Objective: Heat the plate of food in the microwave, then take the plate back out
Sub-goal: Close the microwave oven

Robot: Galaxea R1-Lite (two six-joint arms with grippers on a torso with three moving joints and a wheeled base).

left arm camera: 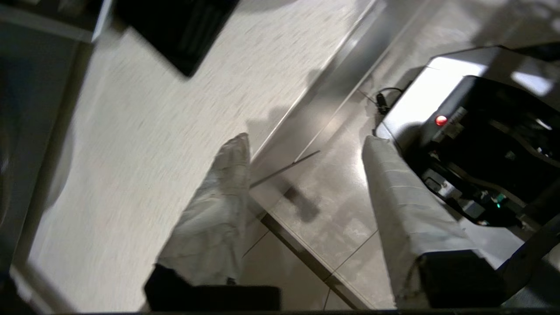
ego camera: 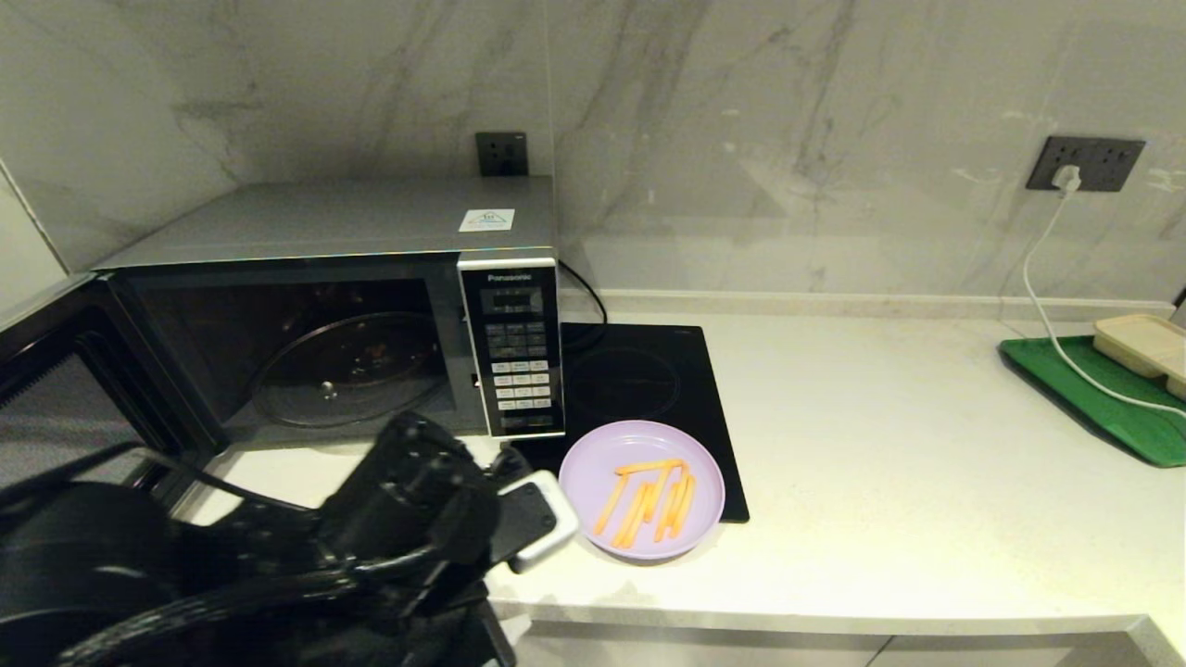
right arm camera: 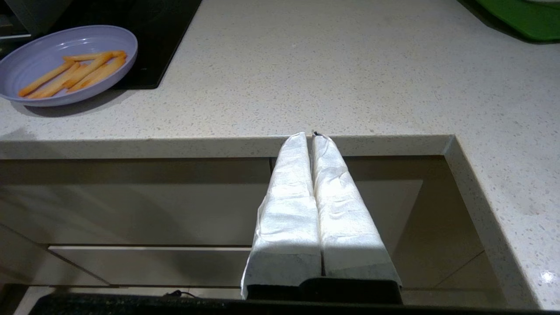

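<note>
One plate of food (ego camera: 642, 489) on counter, microwave (ego camera: 334, 315) open (door swung wide), left gripper (left arm camera: 302, 148) spread

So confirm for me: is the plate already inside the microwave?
No. The plate of food sits on the counter outside the open microwave.

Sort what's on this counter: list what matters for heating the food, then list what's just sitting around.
For the job:
- plate of food, lilac, with fries, partly on the hob
- microwave, door swung open, turntable bare
- left gripper, fingers apart, at the counter edge near the plate
- right gripper, fingers together, parked below the counter edge

Just lying about:
- black induction hob
- green tray
- beige container
- white cable
</note>
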